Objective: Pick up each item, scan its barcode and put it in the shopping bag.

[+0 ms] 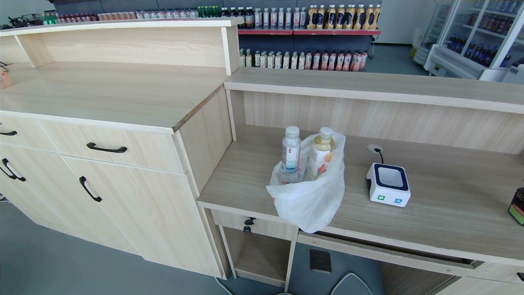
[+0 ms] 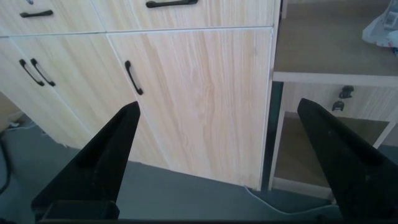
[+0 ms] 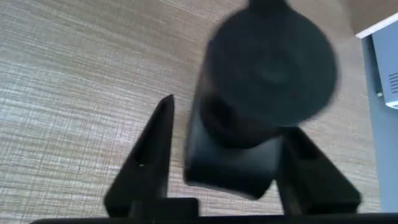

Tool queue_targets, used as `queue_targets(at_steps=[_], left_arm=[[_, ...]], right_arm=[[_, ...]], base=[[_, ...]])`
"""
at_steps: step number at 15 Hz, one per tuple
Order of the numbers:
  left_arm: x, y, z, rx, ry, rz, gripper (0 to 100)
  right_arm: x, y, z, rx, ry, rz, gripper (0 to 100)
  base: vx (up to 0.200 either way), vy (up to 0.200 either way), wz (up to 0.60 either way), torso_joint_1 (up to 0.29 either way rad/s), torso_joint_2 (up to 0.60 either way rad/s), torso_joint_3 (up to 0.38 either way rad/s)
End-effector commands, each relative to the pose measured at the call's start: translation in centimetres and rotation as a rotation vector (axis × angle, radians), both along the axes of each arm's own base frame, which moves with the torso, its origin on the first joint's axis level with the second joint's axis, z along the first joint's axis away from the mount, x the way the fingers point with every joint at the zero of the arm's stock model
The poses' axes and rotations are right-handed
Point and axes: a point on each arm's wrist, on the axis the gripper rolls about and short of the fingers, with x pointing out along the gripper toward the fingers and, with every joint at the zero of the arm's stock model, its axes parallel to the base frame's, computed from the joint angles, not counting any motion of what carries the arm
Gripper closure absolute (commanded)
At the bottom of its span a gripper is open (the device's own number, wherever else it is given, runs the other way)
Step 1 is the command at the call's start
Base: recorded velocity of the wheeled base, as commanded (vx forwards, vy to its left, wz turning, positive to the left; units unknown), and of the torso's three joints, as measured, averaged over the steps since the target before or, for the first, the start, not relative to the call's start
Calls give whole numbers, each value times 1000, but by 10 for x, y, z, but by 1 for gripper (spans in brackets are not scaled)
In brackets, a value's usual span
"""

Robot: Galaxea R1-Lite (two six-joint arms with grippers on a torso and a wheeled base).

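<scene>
A white plastic shopping bag (image 1: 311,196) sits at the front edge of the lower counter (image 1: 442,205). A clear bottle (image 1: 291,153) and a yellow drink bottle (image 1: 322,153) stand upright in it. The white scanner (image 1: 388,184) with its dark window lies just right of the bag. A dark bottle (image 1: 517,206) with a red and green label stands at the counter's far right. In the right wrist view this dark bottle (image 3: 267,81) shows its black cap, and my right gripper (image 3: 227,118) is closing on it with a finger on each side. My left gripper (image 2: 219,106) hangs open and empty by the cabinet doors (image 2: 199,93).
A taller counter (image 1: 110,94) with drawers and black handles stands to the left. A raised ledge (image 1: 368,88) runs behind the lower counter. A cable (image 1: 378,153) leads from the scanner to a hole in the counter. Shelves of drinks line the back wall.
</scene>
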Motion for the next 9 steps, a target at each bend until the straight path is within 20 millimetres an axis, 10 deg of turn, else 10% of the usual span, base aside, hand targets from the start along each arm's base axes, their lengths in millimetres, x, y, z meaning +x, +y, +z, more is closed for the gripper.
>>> queue_targets(at_steps=[1,5,7,9], left_arm=[[0,0,0,0,-1,1,0],[0,0,0,0,-1,1,0],[0,0,0,0,-1,1,0],[0,0,0,0,-1,1,0]], right_arm=[[0,0,5,-14,-8,2,100],[4,20,62,-180,-102,48,100],[-33,64,139,-481,-145,102,100],[-67,106,170,-653,-152,139,100]], base=[[0,0,0,0,0,0],[0,0,0,0,0,0],[0,0,0,0,0,0],[0,0,0,0,0,0]])
